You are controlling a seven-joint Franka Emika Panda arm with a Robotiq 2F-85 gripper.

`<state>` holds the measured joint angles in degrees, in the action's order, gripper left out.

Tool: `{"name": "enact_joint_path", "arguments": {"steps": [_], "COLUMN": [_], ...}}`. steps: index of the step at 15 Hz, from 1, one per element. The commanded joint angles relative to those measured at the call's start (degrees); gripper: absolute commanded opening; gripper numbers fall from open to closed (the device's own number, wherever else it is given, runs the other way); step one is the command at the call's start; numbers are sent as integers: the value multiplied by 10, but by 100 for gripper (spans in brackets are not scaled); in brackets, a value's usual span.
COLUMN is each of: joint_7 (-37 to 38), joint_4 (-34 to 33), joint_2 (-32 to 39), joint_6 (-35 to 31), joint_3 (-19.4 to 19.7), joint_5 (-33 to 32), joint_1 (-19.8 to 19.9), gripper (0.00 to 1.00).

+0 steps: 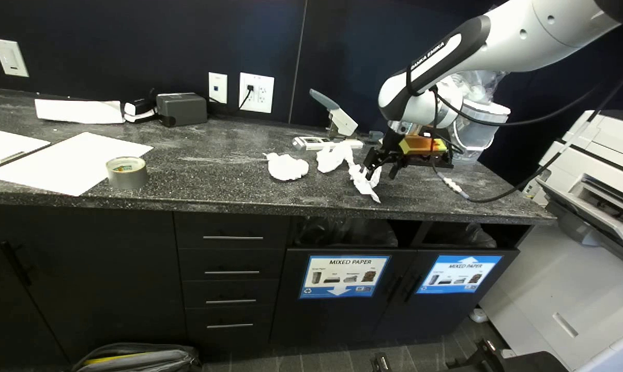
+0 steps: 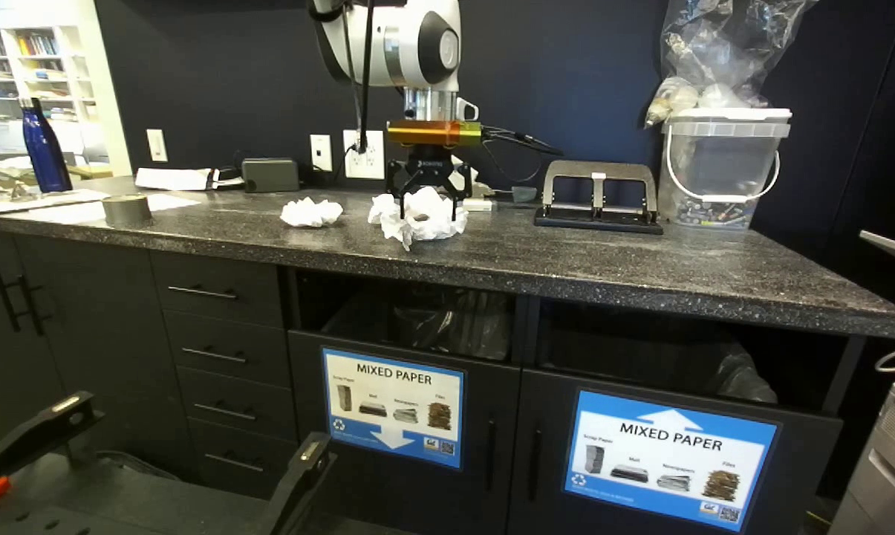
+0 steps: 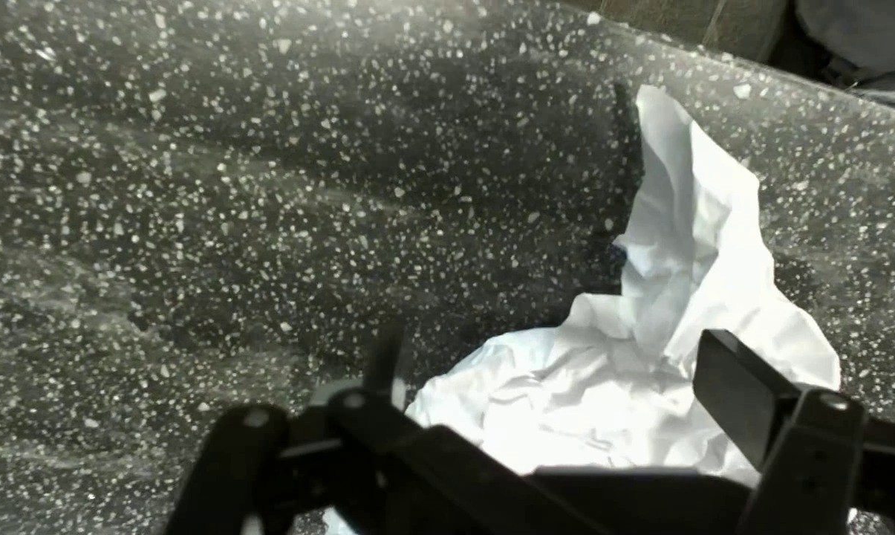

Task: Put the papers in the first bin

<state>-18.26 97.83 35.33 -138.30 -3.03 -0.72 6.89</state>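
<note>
At mid-frame in an exterior view, end effector [image 2: 428,214] spread wide, jaws on either side of a crumpled paper wad [image 1: 364,182] on the table [image 1: 213,183]; cannot tell whether touching it. Near center in an exterior view, a second wad [image 1: 332,158] just beside and a third wad [image 1: 286,168] farther left, each distinct. In an exterior view with a blue bottle [image 2: 44,148] at upper left, shown nowhere else, paper wad and second wad hard to tell apart. In the wrist view, at lower right, paper wad up close, lower part hidden by the end effector. Lower right in both exterior views, bin [image 2: 804,431] with the bluer sign [image 2: 670,461], its inside mostly too dark to make out. Clear bucket [image 2: 722,163] whole in an exterior view, partly behind the arm [image 1: 528,41] in an exterior view.
</note>
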Motion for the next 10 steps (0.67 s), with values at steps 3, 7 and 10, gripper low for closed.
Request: {"name": "enact_joint_path", "arguments": {"steps": [3,7,10], "joint_7": [-23,-48,-59], "joint_4": [-68,-80,-84], "joint_2": [27,41,50], "joint_6": [85,93,91], "joint_3": [-15,-28,-32], "joint_5": [22,49,55], "joint_1": [8,16,15], "gripper": [100,100,100]}}
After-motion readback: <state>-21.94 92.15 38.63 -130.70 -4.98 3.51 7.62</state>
